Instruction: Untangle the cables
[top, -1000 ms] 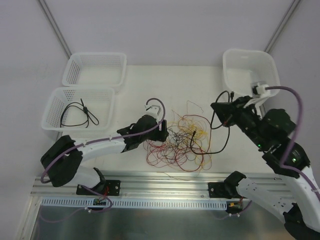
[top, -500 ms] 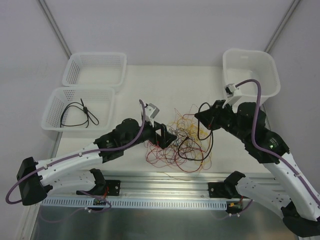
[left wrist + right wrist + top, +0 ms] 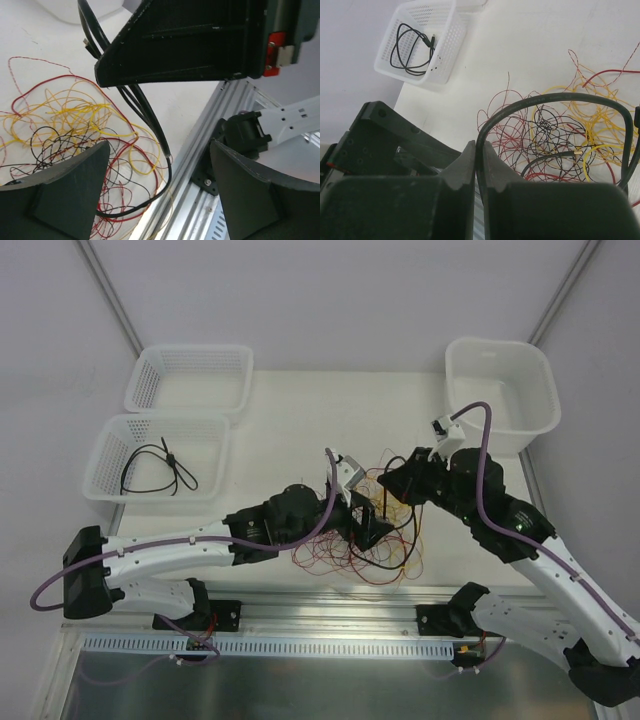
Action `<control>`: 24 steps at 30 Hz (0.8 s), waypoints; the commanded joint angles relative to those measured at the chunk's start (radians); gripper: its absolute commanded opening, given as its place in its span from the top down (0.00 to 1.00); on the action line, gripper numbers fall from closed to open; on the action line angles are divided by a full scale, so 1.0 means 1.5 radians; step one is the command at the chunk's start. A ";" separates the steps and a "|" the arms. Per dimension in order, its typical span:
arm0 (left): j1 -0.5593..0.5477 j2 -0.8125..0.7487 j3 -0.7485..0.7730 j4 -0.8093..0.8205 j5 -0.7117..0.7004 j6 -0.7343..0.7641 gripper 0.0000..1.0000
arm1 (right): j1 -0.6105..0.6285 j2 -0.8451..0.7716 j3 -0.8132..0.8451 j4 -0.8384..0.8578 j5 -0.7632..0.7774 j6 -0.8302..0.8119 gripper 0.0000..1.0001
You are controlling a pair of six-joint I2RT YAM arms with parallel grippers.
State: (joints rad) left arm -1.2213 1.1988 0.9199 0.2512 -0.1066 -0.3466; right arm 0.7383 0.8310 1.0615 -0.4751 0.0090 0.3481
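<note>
The cables (image 3: 355,540) are a tangle of thin red, yellow and black wires at the table's front middle. They also show in the left wrist view (image 3: 65,125) and the right wrist view (image 3: 555,140). My right gripper (image 3: 388,483) is shut on a thicker black cable (image 3: 555,97) that arcs out of the pile. In the right wrist view the right gripper (image 3: 479,157) pinches it between its fingertips. That black cable (image 3: 150,117) hangs down between the wide-open fingers of my left gripper (image 3: 160,192). The left gripper (image 3: 365,525) hovers over the tangle, just below the right one.
Two white mesh baskets stand at the left. The near one (image 3: 110,435) holds a coiled black cable (image 3: 160,468), and the far one (image 3: 190,375) looks empty. A white bin (image 3: 500,390) stands at the back right. An aluminium rail (image 3: 320,615) runs along the front edge.
My left arm has reached right, bringing its open gripper over the tangle. My right gripper has moved left and lower with the black cable, close to the left gripper.
</note>
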 commanded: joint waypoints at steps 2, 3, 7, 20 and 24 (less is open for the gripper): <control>-0.016 0.035 0.046 0.029 -0.085 0.020 0.22 | 0.020 0.009 0.001 0.053 0.030 0.024 0.94; -0.018 0.045 0.050 0.029 -0.089 0.021 0.34 | 0.027 0.015 0.001 0.054 0.031 0.024 0.94; -0.023 0.056 0.055 0.027 -0.106 0.025 0.80 | 0.044 0.019 -0.004 0.059 0.043 0.024 0.93; -0.007 -0.040 0.001 -0.066 -0.326 0.025 1.00 | 0.048 -0.085 -0.059 0.007 0.107 -0.062 0.26; 0.013 -0.065 -0.003 -0.085 -0.321 0.011 1.00 | 0.048 -0.110 -0.103 -0.035 0.183 -0.081 0.25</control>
State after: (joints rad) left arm -1.2247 1.1500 0.9165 0.1448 -0.5289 -0.3241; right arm 0.8051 0.6868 0.9432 -0.4797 0.1745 0.2745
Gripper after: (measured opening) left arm 0.033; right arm 0.749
